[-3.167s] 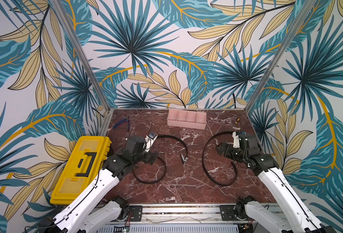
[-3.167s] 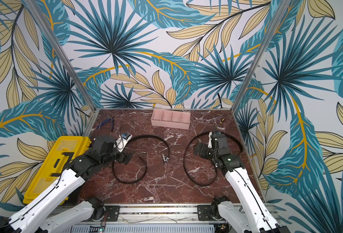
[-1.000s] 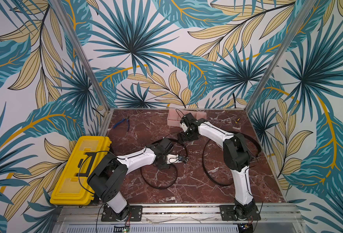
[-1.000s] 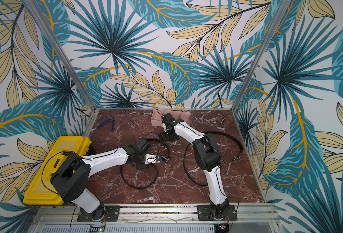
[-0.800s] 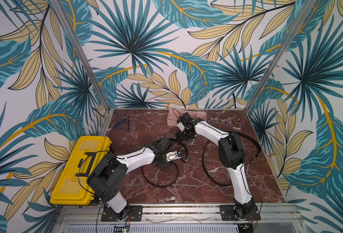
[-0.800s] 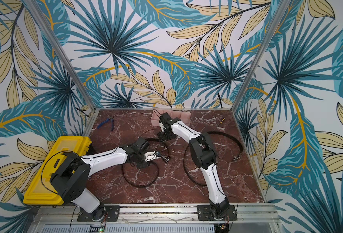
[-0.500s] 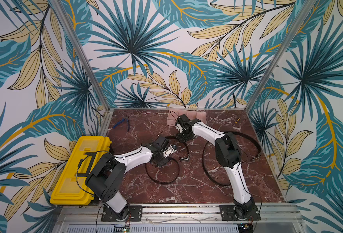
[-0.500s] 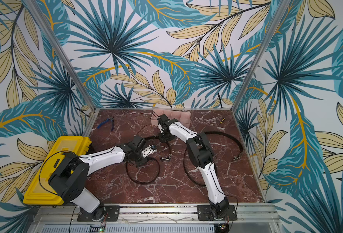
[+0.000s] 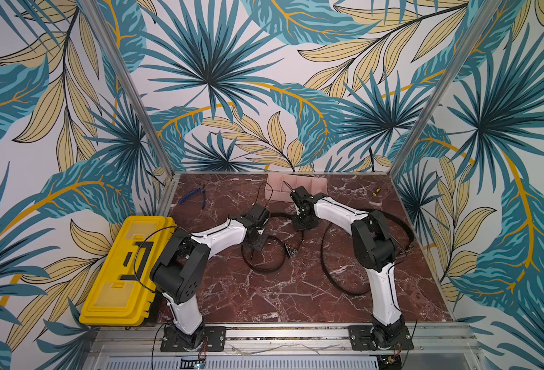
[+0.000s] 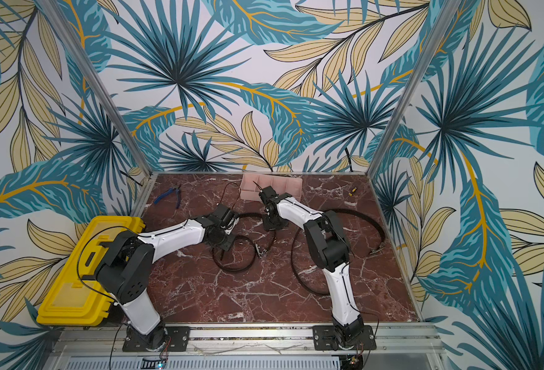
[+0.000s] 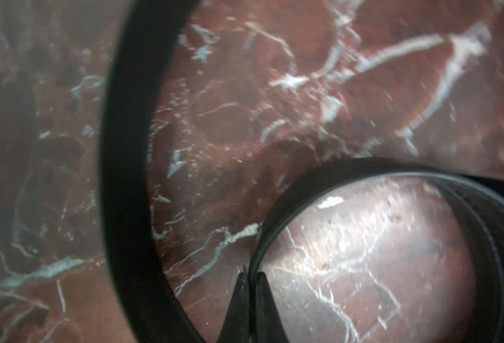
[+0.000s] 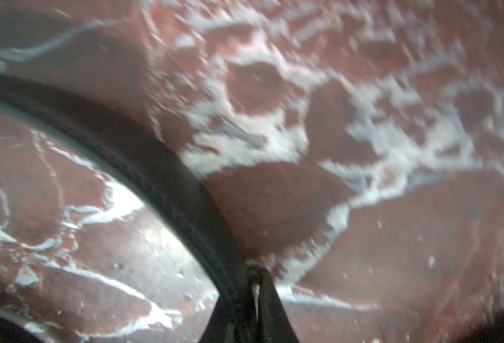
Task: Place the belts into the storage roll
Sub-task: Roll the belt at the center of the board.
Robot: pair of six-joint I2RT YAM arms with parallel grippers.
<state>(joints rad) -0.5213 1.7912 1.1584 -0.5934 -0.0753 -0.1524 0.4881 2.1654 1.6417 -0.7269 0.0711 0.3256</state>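
Note:
One belt [image 9: 265, 268] lies in a loose loop mid-table, its silver buckle [image 9: 291, 253] beside it. My left gripper [image 9: 255, 245] is shut on this belt's strap [image 11: 286, 193], which curls into a small coil at the jaws. My right gripper [image 9: 303, 224] is down on the same belt's far arc, its jaws almost shut on the strap [image 12: 155, 175]. The second belt [image 9: 326, 259] lies in a wide loop on the right, under my right arm. The pink storage roll [image 9: 275, 193] stands at the back, just behind my right wrist; I see no belt in it.
A yellow toolbox [image 9: 123, 269] sits off the table's left edge. Blue pliers [image 9: 193, 196] lie at the back left and a small yellow item [image 9: 375, 191] at the back right. Walls close the table on three sides.
My right gripper has come down on the belt's arc and almost shut on it. My left gripper has drawn its end of the belt a little to the right, shifting the loop.

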